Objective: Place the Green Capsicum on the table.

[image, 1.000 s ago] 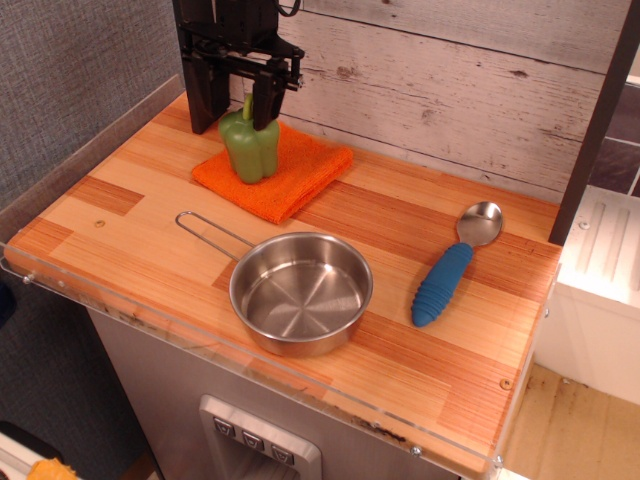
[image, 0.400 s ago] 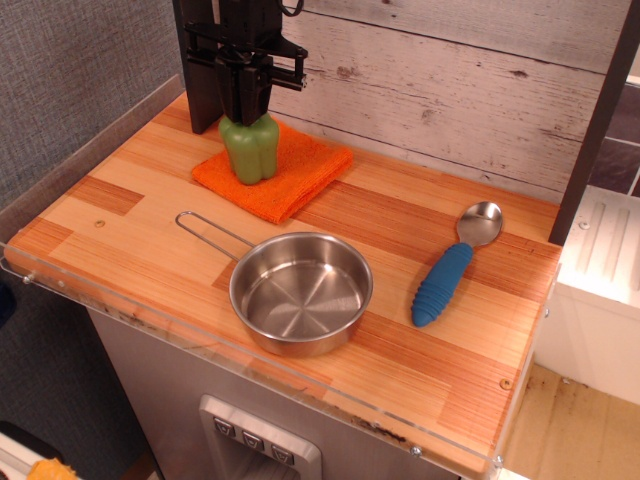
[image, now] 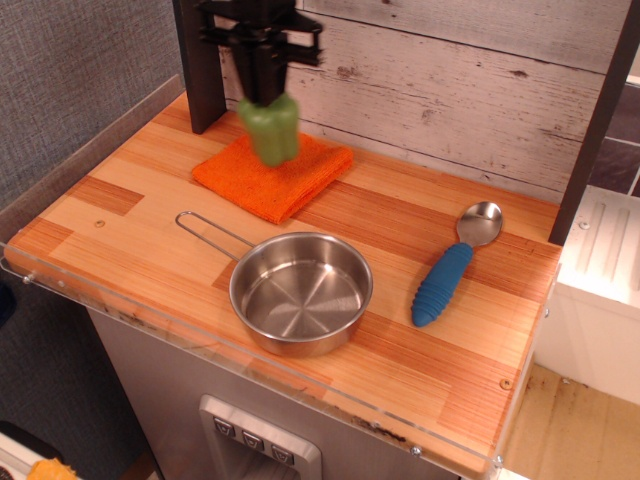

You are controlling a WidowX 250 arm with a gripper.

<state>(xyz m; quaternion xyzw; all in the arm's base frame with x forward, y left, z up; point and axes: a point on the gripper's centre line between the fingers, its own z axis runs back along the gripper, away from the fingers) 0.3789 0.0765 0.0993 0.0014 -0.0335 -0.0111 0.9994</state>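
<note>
The pincer point(image: 262, 88) is clamped from above onto the top of the Green Capsicum point(image: 270, 130), and the pepper hangs in the air over the orange cloth point(image: 274, 174), a little blurred — this looks like the carry step, with the pick done and the drop-off not yet made. Right of the cloth lies bare table point(image: 390, 205), between the cloth and the blue-handled spoon point(image: 452, 266); the steel pan point(image: 301, 292) sits in front of the cloth. The next move calls for clearing the cloth's edge, lowering onto open wood, then letting go — well away from the pan
</note>
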